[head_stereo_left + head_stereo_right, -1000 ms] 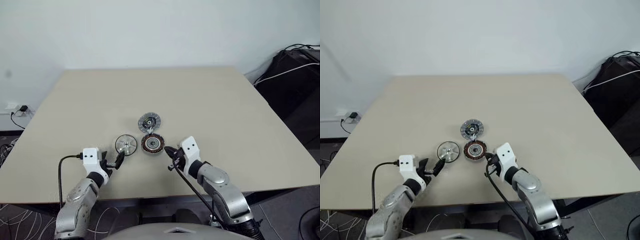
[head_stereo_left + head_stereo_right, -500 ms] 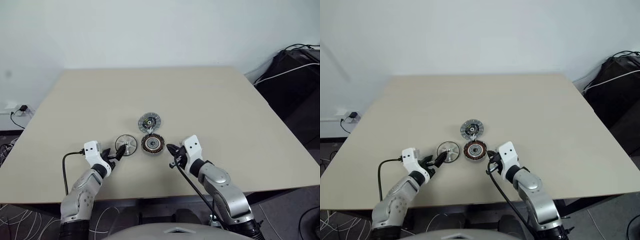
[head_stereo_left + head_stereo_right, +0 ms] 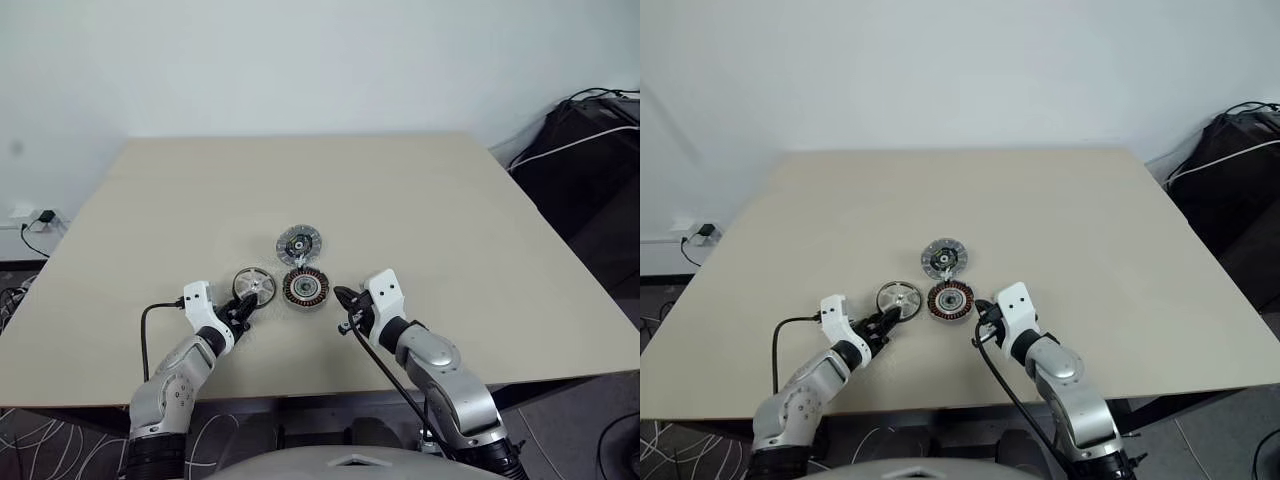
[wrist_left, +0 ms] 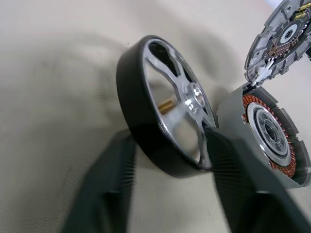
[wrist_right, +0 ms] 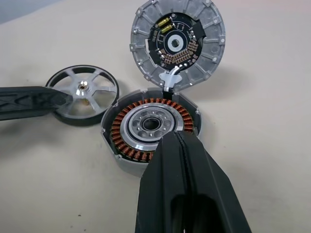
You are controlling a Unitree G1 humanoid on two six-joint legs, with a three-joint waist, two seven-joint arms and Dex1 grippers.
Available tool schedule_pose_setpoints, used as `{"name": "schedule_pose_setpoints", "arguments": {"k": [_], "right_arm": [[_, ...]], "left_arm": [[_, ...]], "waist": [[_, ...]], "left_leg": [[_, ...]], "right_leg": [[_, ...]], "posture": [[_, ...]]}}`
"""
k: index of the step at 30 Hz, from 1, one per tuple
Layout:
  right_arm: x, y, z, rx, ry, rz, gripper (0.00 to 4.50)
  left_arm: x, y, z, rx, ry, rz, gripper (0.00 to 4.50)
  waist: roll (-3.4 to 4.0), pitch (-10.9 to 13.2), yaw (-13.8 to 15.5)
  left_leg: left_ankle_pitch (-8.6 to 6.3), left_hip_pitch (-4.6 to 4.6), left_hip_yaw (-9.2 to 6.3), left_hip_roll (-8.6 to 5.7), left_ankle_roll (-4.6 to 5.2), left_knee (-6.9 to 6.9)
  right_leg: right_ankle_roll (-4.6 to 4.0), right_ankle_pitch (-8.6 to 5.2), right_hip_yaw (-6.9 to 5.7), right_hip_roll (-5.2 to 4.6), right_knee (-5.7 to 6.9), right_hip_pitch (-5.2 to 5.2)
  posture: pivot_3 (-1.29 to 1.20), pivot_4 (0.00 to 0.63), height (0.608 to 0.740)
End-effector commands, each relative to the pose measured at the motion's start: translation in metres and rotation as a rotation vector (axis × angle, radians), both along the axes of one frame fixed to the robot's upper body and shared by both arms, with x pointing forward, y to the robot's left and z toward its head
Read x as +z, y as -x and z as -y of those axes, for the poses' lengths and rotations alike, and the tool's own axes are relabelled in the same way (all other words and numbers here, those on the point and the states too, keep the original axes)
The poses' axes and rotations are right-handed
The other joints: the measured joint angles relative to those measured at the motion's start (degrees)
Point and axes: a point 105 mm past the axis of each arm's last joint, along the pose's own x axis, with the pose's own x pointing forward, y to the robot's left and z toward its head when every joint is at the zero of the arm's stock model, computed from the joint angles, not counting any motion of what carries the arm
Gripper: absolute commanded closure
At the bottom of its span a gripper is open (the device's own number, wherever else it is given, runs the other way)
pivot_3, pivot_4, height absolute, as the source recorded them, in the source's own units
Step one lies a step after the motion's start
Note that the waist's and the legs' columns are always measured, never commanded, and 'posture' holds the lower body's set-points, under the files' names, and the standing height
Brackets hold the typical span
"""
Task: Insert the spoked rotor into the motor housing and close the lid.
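Behind, a white wall [image 3: 300,60] backs the beige table [image 3: 400,200].

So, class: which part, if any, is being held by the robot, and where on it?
The left gripper grips the spoked rotor by its rim, one finger each side.

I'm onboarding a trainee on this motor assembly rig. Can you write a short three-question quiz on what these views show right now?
1. True or false: the spoked rotor already sits inside the motor housing.
2. The left gripper has its fingers: A) around the rotor's rim, B) on the lid, C) away from all parts.
3. What does the housing show around its dark centre?

Key
1. False: the rotor is beside the housing, tilted up off the table.
2. A.
3. A ring of copper-brown windings. The right gripper rests shut at the housing's near rim.
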Motion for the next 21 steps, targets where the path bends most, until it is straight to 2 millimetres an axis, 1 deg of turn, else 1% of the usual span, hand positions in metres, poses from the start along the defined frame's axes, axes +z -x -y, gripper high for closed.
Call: {"name": "schedule_pose_setpoints", "arguments": {"k": [1,3,6,10,12,16,19,21], "right_arm": [[0.017,-0.004,-0.002,0.001,-0.026,0.066,4.50],[0.017,-0.004,-0.002,0.002,-0.024,0.064,4.50],[0.016,-0.004,-0.002,0.001,-0.022,0.063,4.50],[0.016,-0.004,0.000,-0.005,-0.017,0.063,4.50],[0.016,-0.004,0.002,-0.008,-0.017,0.062,4.50],[0.016,-0.004,0.001,-0.004,-0.016,0.061,4.50],[0.017,-0.004,0.000,0.004,-0.014,0.064,4.50],[0.017,-0.004,0.000,0.005,-0.013,0.067,4.50]], "left_arm": [[0.004,-0.002,-0.002,0.013,-0.008,0.015,3.48],[0.006,-0.002,-0.004,0.031,0.000,0.021,4.09],[0.012,-0.003,-0.008,0.071,0.021,0.056,4.09],[0.037,-0.008,-0.021,0.183,0.086,0.208,4.09],[0.051,-0.006,-0.022,0.203,0.164,0.276,4.09],[0.067,0.000,0.001,0.094,0.300,0.325,4.09],[0.074,0.001,0.026,-0.008,0.380,0.307,4.09],[0.073,-0.001,0.038,-0.050,0.398,0.275,4.09]], "waist": [[-0.03,0.0,0.0],[-0.04,0.0,0.0],[-0.04,0.0,0.0],[-0.08,0.0,0.0],[-0.10,0.1,0.1],[-0.11,0.1,0.0],[-0.14,0.1,0.1],[-0.15,0.1,0.0]], "left_leg": [[0.00,0.00,0.00,0.00,0.00,0.00],[0.00,0.00,-0.01,0.00,-0.01,0.00],[0.00,0.00,0.00,0.00,0.00,0.00],[0.00,0.00,0.00,0.00,-0.01,0.00],[-0.01,-0.01,0.00,0.00,-0.03,0.00],[-0.02,-0.04,0.01,0.00,-0.05,0.00],[0.00,-0.04,0.01,-0.02,-0.01,0.01],[0.00,-0.04,0.01,-0.02,0.00,0.03]], "right_leg": [[0.01,0.00,0.00,0.00,0.00,0.00],[0.02,-0.01,0.00,0.00,0.00,0.00],[0.02,-0.01,0.00,0.00,0.00,-0.01],[0.00,0.00,0.01,-0.02,-0.01,-0.01],[0.00,0.00,0.00,-0.05,-0.01,-0.01],[0.03,-0.02,0.00,-0.05,-0.05,-0.01],[0.05,-0.03,-0.01,-0.04,-0.07,0.03],[0.10,-0.04,-0.01,0.02,-0.07,0.03]], "posture": [[0.00,0.000,0.740],[0.00,0.000,0.740],[0.00,0.000,0.740],[0.00,0.000,0.740],[0.00,0.000,0.740],[0.00,0.000,0.740],[0.00,0.000,0.740],[0.00,0.000,0.740]]}}
